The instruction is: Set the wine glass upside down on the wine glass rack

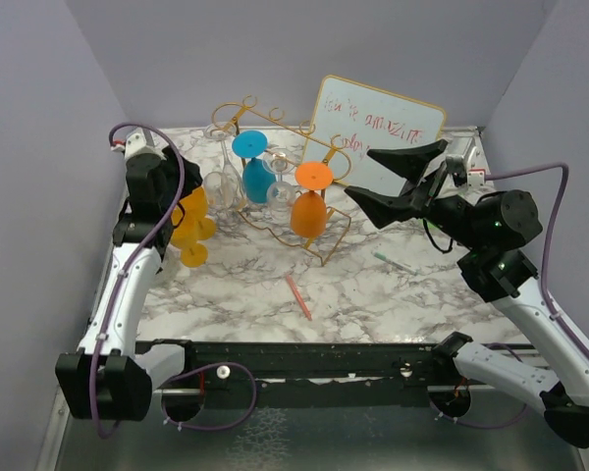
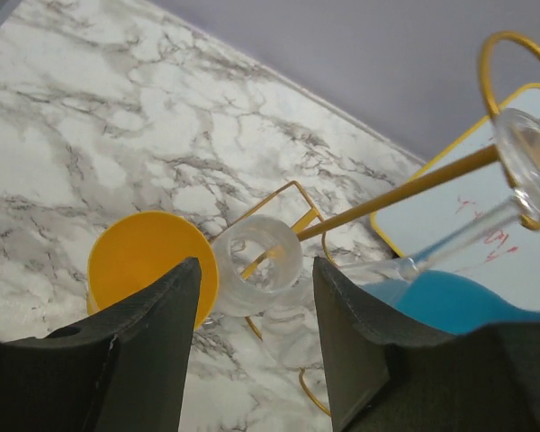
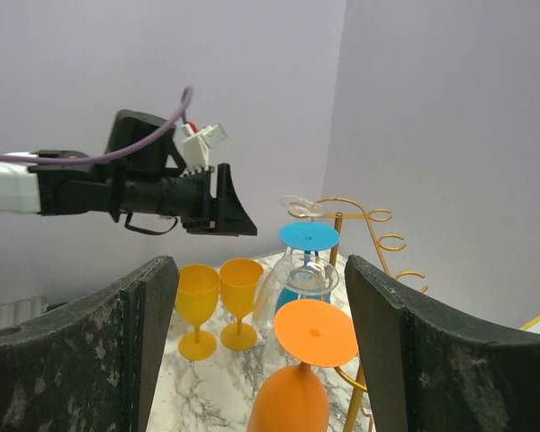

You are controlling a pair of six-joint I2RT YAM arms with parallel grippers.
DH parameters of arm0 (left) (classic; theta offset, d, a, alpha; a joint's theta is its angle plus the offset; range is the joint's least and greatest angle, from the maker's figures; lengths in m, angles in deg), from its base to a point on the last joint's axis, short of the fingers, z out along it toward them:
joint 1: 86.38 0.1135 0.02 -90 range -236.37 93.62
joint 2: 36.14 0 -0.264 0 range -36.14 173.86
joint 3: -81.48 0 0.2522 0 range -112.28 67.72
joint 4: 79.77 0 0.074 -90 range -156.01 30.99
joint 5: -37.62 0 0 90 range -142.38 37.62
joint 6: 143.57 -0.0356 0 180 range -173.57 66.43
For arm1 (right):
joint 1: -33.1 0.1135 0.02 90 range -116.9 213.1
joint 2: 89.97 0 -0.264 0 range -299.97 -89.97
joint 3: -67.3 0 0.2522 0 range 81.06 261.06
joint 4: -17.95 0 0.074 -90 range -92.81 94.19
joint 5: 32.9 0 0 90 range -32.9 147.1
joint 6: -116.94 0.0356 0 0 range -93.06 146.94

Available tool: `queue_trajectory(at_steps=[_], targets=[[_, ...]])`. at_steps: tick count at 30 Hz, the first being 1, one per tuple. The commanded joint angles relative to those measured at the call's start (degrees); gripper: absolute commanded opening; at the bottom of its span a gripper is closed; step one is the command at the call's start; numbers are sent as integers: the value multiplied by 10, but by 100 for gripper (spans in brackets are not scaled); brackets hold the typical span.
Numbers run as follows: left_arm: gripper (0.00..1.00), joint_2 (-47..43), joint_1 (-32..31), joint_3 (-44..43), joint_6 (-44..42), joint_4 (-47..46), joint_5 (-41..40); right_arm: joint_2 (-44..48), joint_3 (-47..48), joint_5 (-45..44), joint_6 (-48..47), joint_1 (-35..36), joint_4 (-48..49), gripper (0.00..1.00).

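The gold wire wine glass rack (image 1: 238, 110) stands at the back middle of the table. A blue glass (image 1: 255, 177) and an orange glass (image 1: 309, 211) hang upside down on it, next to a clear one (image 1: 280, 191). Two yellow glasses (image 1: 190, 224) stand upright left of it. My left gripper (image 1: 180, 196) is open and empty above them. In the left wrist view its fingers (image 2: 153, 342) frame the rim of a clear glass (image 2: 256, 265) without touching it. My right gripper (image 1: 363, 174) is open and empty, raised right of the rack and facing the orange glass (image 3: 310, 333).
A framed whiteboard (image 1: 378, 132) with red writing leans at the back right, behind the rack. A pink marker (image 1: 297, 294) and a green marker (image 1: 395, 263) lie on the marble table (image 1: 245, 294). Grey walls close in on three sides.
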Motion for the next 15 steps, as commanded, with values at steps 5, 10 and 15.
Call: queue_trajectory(at_steps=[5,10,15], targets=[[56,149,67,-126,4,112,136,21,-7,-11,8,2,-3,80],[45,219,71,-185,-18,135,184,21,-7,-15,5,2,-5,80],[43,250,72,-204,-88,142,245,24,-12,-15,2,2,-2,80]])
